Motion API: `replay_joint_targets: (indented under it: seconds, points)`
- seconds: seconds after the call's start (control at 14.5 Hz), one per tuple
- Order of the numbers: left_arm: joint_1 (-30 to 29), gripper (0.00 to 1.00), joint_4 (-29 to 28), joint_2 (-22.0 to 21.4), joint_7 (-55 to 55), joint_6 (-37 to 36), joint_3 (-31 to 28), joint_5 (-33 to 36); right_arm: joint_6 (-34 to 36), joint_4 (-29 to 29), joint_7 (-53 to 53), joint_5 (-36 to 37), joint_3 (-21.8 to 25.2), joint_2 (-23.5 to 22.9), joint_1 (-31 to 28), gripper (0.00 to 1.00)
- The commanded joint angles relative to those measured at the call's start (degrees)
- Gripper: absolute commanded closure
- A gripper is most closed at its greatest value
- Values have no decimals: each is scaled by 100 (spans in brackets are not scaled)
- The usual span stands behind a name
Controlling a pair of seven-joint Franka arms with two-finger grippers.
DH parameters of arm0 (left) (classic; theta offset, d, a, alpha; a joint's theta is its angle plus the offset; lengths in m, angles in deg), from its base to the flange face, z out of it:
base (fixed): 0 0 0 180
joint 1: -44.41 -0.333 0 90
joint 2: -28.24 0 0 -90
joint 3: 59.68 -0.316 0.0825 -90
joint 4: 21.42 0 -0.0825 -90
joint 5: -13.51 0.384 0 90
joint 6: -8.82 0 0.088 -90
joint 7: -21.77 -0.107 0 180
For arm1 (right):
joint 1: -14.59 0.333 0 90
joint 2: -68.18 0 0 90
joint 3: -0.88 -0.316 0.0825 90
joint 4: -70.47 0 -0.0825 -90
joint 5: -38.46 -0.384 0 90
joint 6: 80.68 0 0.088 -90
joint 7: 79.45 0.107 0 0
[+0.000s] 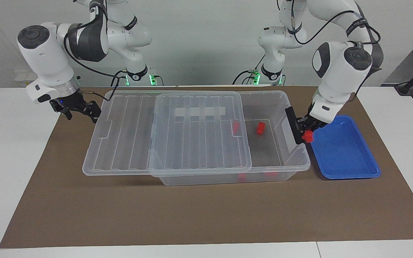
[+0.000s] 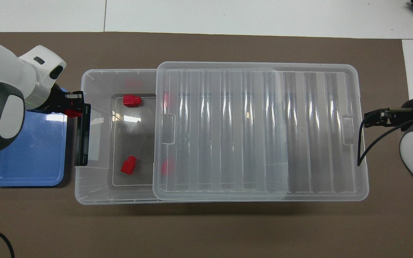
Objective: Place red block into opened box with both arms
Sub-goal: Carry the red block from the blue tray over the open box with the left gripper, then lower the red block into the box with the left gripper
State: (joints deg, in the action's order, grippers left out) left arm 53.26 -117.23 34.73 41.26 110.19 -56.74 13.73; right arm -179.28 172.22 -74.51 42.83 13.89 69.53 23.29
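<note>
Left end effector [image 1: 307, 132] pinching the red block [image 1: 308, 136] above the box's [image 1: 301, 163] black latch [image 1: 294, 125]. Risk: clipping the latch, dropping outside. Right end effector [image 1: 81, 111] spread, rising away from the lid [image 1: 131, 132].

Box [image 1: 278, 157] mid-mat, lid [image 1: 163, 132] slid toward right arm's end; tray [image 1: 350, 168] beside box at left arm's end; four blocks [image 1: 260, 128] in box.

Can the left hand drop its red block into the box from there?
Probably yes: the left hand holds the red block over the box end latch, and the lid leaves that end uncovered.
</note>
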Motion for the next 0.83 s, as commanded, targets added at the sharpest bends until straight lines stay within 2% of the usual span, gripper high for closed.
replay_joint_targets:
  seconds: [0.0,0.14,0.42,0.62,0.76]
  points:
    - [151,100,-34,-165,362,-171,-4,-40,559,-506,-116,-252,9,14,-35,0]
    - [213,100,-480,-340,398,144,-4,-40,692,-542,-116,-296,-8,67,-35,0]
    - [652,100,-1957,-912,889,1471,-4,-40,649,-472,-72,-446,-17,120,-35,0]
    - [1082,100,-2100,-817,1188,1807,-4,-40,710,-481,-125,-437,-8,129,-35,0]
    - [1162,100,-2266,-685,1242,2157,-4,-40,823,-577,-133,-341,-52,76,-43,0]
